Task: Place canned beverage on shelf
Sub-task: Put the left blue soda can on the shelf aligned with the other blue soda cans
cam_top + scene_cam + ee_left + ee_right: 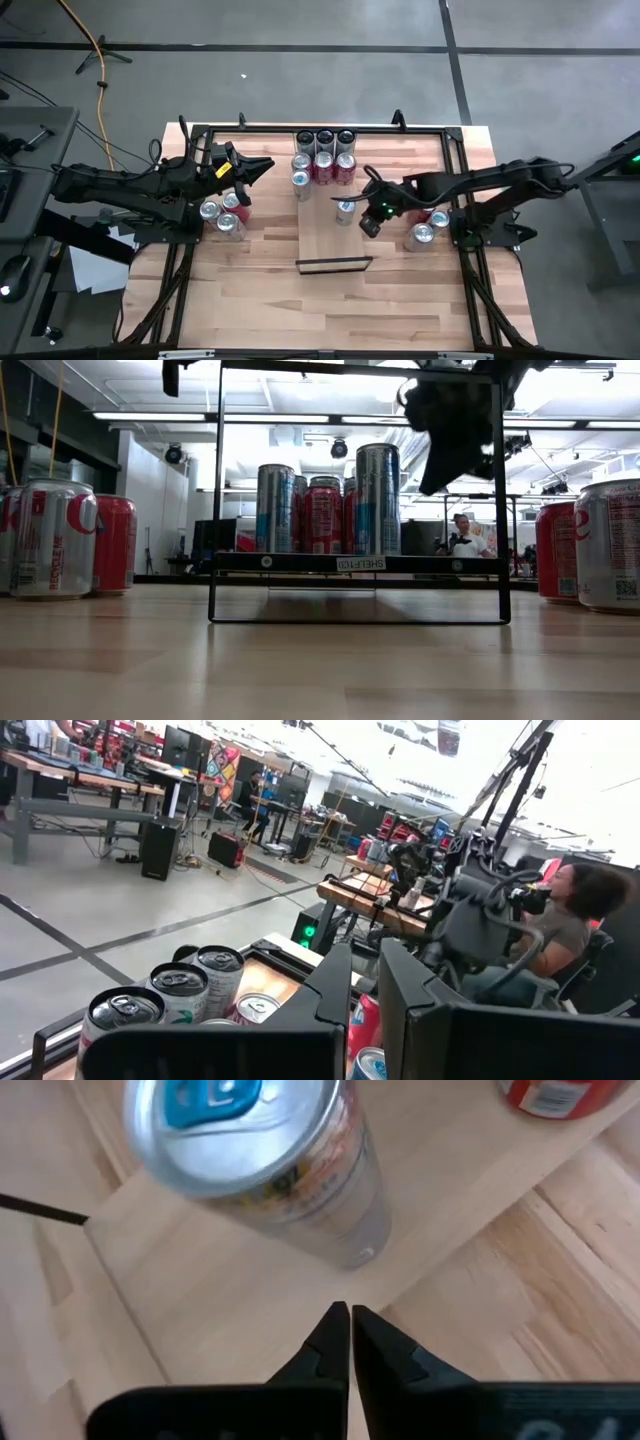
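The shelf (322, 235) is a pale board in the middle of the table, with its black lip (334, 265) toward the near edge. Several cans (324, 155) stand at its far end. A silver can with a blue tab (260, 1160) stands upright on its base near the shelf's right edge (345, 212). My right gripper (350, 1325) is shut just to the near right of this can, pointing steeply down and clear of it. In the low view it hangs above the shelf (450, 430). My left gripper (264, 166) is shut and held level above the table's far left.
Loose cans stand in a group on the left (225, 212) and another on the right (428, 230) of the table. Black frame rails (455, 150) run round the table's edges. The shelf's near end is bare wood. A person sits beyond the table (560, 920).
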Controlling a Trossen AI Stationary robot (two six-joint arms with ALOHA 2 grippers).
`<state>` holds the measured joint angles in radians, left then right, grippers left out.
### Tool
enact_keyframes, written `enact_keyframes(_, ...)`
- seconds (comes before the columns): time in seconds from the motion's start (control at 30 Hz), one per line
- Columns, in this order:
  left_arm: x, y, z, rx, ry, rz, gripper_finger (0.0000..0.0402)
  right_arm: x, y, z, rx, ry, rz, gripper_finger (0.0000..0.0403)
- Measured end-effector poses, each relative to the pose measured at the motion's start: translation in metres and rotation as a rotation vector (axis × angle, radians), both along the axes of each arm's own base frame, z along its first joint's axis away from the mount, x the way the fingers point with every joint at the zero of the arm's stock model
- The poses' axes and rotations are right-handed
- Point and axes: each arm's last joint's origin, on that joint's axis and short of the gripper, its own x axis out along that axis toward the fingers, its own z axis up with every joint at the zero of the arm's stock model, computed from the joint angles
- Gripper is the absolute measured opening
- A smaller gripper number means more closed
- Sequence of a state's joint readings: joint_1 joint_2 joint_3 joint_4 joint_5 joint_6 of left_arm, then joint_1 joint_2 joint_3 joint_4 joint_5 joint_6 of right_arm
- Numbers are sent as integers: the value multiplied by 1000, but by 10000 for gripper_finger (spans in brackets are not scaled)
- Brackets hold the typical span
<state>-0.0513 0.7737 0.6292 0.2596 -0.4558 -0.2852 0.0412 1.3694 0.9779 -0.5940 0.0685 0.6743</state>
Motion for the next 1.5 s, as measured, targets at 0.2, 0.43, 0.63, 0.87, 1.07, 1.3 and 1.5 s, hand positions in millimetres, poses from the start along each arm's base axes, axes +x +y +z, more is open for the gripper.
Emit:
enact_keyframes(0.2, 0, 0, 0, -1, -1, 0, 3, 14, -1, -15, 35, 18, -14, 0)
enact_keyframes(0.43, 0, 0, 0, 0, 0, 1, 3, 21, -2, -13, 39, -46, -58, 0)
enact_keyframes(0.63, 0, 0, 0, 0, 0, 0, 3, 27, -2, -9, 57, -122, -88, 0)
enact_keyframes(0.87, 0, 0, 0, 0, 0, 0, 3, 38, -1, -13, 71, -178, -103, 0)
enact_keyframes(1.07, 0, 0, 0, 0, 0, 0, 3, 51, -1, -23, 78, -223, -108, 0)
enact_keyframes(1.3, 0, 0, 0, 0, 0, 0, 3, 51, -1, -26, 49, -201, -74, 0)
enact_keyframes(1.5, 0, 0, 0, 0, -1, 0, 3, 51, 0, -26, 76, -193, -27, 0)
